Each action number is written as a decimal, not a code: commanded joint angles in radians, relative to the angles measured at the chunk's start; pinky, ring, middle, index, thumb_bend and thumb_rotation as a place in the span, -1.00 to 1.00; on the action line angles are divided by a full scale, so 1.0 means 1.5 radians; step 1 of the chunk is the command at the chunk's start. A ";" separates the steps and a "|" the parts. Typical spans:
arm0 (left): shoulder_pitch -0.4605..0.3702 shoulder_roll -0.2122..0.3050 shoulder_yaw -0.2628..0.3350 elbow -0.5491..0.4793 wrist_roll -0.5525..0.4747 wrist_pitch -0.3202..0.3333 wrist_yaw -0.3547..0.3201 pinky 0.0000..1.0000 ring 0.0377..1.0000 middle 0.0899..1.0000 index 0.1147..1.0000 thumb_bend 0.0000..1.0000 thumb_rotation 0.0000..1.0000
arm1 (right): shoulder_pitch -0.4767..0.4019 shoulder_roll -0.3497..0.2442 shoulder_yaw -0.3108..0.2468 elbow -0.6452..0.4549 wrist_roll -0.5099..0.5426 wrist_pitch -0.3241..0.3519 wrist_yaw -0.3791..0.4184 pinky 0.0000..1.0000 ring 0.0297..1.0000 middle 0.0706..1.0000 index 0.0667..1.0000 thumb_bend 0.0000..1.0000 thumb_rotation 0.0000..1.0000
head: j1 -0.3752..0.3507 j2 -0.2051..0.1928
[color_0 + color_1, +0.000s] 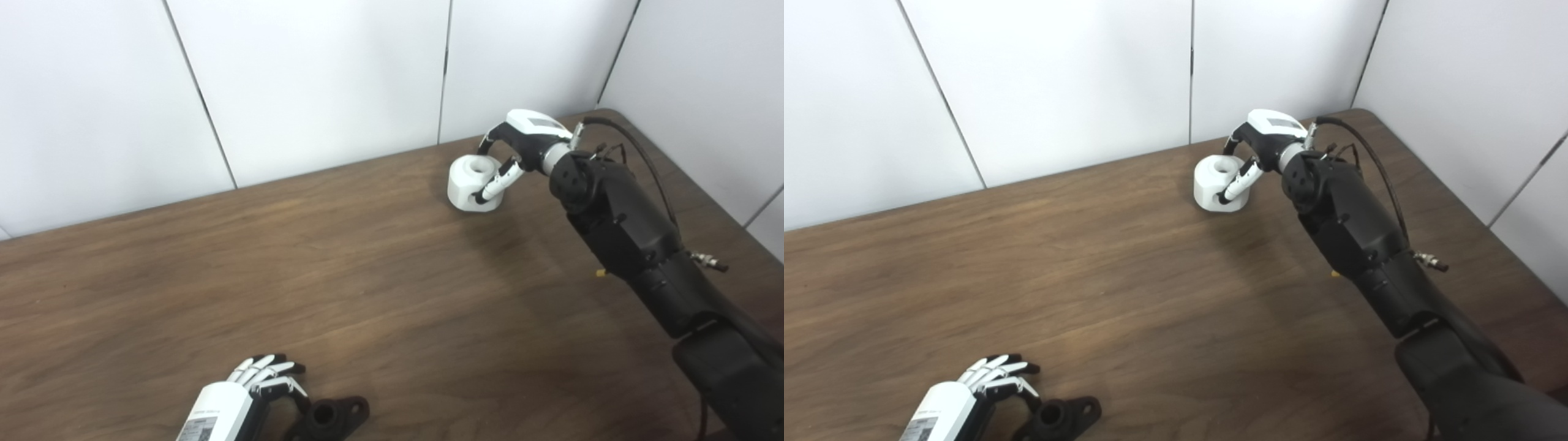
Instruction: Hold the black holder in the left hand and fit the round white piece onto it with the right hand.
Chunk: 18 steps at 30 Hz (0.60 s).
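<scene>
The right hand [517, 144] reaches to the table's [367, 275] far edge, fingers curled around the round white piece [474, 182] resting there. At the near edge the left hand [968, 392], fingers narrowly spread, lies just beside the black holder [1059, 416]; whether they touch is unclear, and the frame cuts off both.

white piece [473, 182] far right | holder [331, 418] near left, well apart
</scene>
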 commanded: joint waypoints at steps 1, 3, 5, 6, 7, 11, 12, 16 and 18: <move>0.015 0.010 0.008 0.001 0.009 0.010 -0.008 0.79 0.73 0.52 -0.16 0.04 -0.90 | -0.020 -0.022 -0.005 -0.025 -0.006 0.002 -0.012 0.85 0.92 0.70 0.25 0.61 -0.49 | 0.000 0.000; 0.015 0.010 0.008 0.001 0.009 0.009 -0.007 0.79 0.72 0.52 -0.16 0.04 -0.91 | -0.020 -0.023 -0.005 -0.025 -0.005 0.001 -0.013 0.85 0.92 0.70 0.25 0.60 -0.49 | -0.001 0.000; 0.015 0.009 0.009 0.001 0.009 0.008 -0.006 0.78 0.72 0.52 -0.16 0.04 -0.91 | -0.020 -0.024 -0.003 -0.025 -0.006 0.000 -0.012 0.85 0.92 0.70 0.25 0.59 -0.49 | -0.001 0.000; 0.014 0.010 0.009 0.001 0.010 0.008 -0.007 0.78 0.72 0.52 -0.16 0.04 -0.90 | -0.020 -0.024 -0.002 -0.025 -0.007 -0.001 -0.011 0.85 0.92 0.70 0.24 0.59 -0.49 | -0.001 0.000; 0.014 0.010 0.009 0.001 0.010 0.008 -0.008 0.79 0.72 0.52 -0.16 0.04 -0.90 | -0.020 -0.025 -0.002 -0.026 -0.007 -0.001 -0.011 0.85 0.92 0.70 0.23 0.59 -0.49 | 0.000 0.000; 0.013 0.009 0.012 -0.001 0.004 0.011 -0.010 0.80 0.73 0.52 -0.16 0.04 -0.91 | -0.019 -0.026 -0.002 -0.027 -0.006 -0.002 -0.011 0.85 0.92 0.70 0.22 0.57 -0.52 | 0.001 0.001; 0.012 0.009 0.013 0.000 0.005 0.010 -0.009 0.80 0.73 0.53 -0.16 0.04 -0.91 | -0.019 -0.026 -0.002 -0.026 -0.005 -0.003 -0.012 0.85 0.92 0.70 0.21 0.57 -0.52 | 0.001 0.001; 0.011 0.010 0.015 -0.002 0.005 0.011 -0.011 0.80 0.73 0.52 -0.16 0.04 -0.91 | -0.019 -0.027 -0.003 -0.023 -0.003 -0.007 -0.016 0.83 0.91 0.68 0.16 0.57 -0.55 | 0.001 0.001; 0.011 0.009 0.016 -0.002 0.004 0.012 -0.011 0.81 0.73 0.52 -0.16 0.04 -0.91 | -0.019 -0.028 -0.002 -0.022 -0.003 -0.010 -0.017 0.83 0.90 0.67 0.13 0.56 -0.56 | 0.001 0.001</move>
